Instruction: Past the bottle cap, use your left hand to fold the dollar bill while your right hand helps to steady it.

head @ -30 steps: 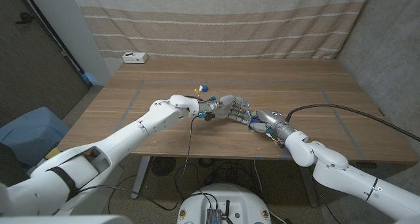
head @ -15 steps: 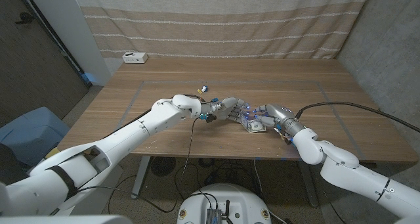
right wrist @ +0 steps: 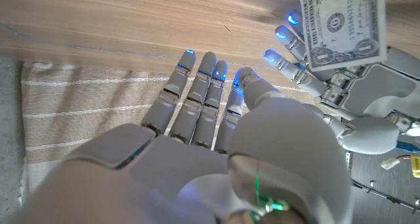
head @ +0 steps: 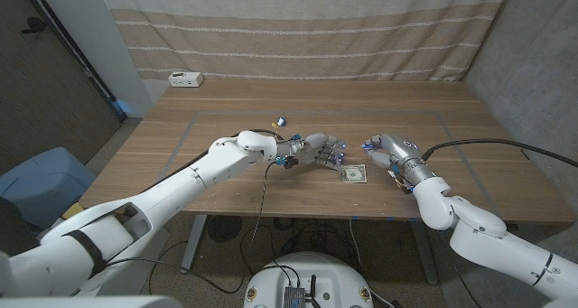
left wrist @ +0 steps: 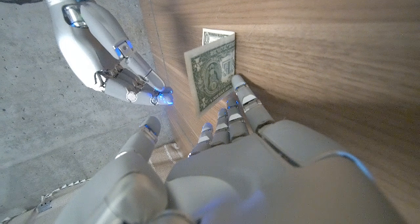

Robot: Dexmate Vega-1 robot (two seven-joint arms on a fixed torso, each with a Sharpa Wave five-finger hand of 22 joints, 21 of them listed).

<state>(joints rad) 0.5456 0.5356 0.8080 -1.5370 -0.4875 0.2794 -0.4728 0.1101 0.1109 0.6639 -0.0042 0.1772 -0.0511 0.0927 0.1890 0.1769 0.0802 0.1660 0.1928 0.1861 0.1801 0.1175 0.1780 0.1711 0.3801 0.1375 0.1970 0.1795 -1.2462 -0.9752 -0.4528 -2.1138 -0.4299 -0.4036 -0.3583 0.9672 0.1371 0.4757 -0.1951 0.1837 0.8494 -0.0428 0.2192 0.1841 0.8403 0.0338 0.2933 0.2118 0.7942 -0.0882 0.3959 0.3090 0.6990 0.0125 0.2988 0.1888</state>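
The dollar bill (head: 353,172) lies near the table's front edge, folded over on itself with one flap slightly raised (left wrist: 213,73). My left hand (head: 316,150) is just to its left, fingers stretched toward it. In the left wrist view its fingertips (left wrist: 240,86) reach the bill's edge, with nothing gripped. My right hand (head: 388,150) hovers to the right of the bill and a little farther back, thumb and fingertips nearly together, clear of the note. The right wrist view shows its straight fingers (right wrist: 203,99), the bill (right wrist: 341,27) and the left hand (right wrist: 354,112) beyond.
A small white box (head: 185,78) sits at the table's far left corner. The wooden table (head: 470,118) extends bare to the right and back, with a striped curtain behind. The bill lies close to the front edge (head: 352,215). A blue bin (head: 45,177) stands left of the table.
My right hand has lifted off the bill and pulled back to the right, uncovering the folded note. My left hand has stayed almost in place beside it.
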